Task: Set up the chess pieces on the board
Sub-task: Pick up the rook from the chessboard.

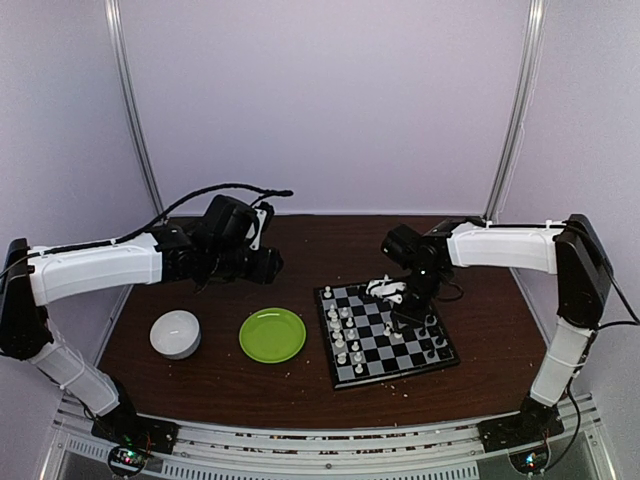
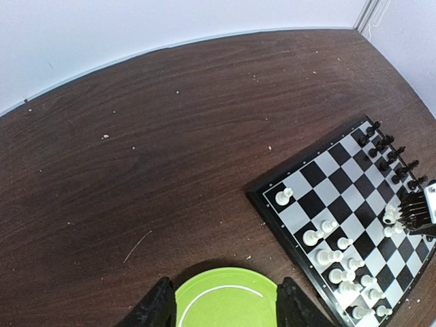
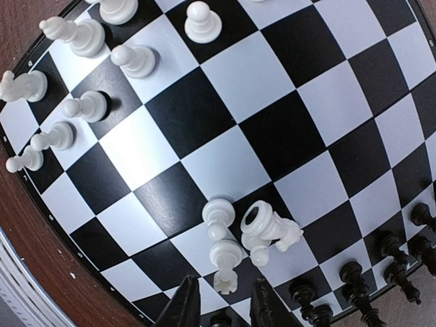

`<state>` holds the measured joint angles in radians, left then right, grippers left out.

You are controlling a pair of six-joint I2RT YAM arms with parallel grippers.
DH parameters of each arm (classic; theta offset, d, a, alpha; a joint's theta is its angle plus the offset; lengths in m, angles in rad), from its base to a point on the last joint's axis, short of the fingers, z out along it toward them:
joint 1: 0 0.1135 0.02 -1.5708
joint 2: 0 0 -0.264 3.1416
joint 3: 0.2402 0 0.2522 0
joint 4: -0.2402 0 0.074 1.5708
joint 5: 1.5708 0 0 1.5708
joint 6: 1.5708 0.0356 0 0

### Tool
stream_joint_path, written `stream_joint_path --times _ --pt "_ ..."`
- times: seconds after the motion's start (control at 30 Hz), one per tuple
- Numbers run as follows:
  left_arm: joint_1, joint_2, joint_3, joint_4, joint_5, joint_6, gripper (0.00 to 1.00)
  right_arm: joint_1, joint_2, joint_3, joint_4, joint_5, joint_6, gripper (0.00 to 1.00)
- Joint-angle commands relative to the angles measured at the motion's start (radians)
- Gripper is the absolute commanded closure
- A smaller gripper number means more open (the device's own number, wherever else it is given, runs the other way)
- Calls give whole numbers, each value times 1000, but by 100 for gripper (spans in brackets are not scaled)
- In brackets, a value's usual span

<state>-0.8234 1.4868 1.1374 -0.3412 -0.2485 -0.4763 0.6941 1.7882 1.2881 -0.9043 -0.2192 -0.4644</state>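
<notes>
The board (image 1: 395,373) lies right of centre on the brown table. White chess pieces (image 1: 343,335) line its left side and black ones (image 1: 434,345) its right. My right gripper (image 3: 225,306) hangs low over the board (image 3: 225,95), narrowly open. A white rook (image 3: 225,262) stands just ahead of its fingertips with a gap on each side. Beside the rook are a white pawn (image 3: 219,214) and a toppled white knight (image 3: 272,228). Black pieces (image 3: 381,272) crowd the right edge. My left gripper (image 2: 225,310) is open and empty above the green plate (image 2: 225,300).
The green plate (image 1: 272,334) lies left of the board, and a white bowl (image 1: 175,333) sits further left. Pale crumbs are scattered over the wood (image 2: 177,92). White walls close in the back and sides.
</notes>
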Motion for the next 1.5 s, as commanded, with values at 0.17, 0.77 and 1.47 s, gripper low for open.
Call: stream_joint_path --times 0.17,0.77,1.47 --pt "7 11 21 19 13 -17 49 2 28 -6 -19 -22 7 79" --pt "6 10 15 25 20 -22 49 4 36 -9 -27 -24 6 89" --pt "6 -17 -16 36 14 -34 49 55 -59 -1 -57 -32 -12 93"
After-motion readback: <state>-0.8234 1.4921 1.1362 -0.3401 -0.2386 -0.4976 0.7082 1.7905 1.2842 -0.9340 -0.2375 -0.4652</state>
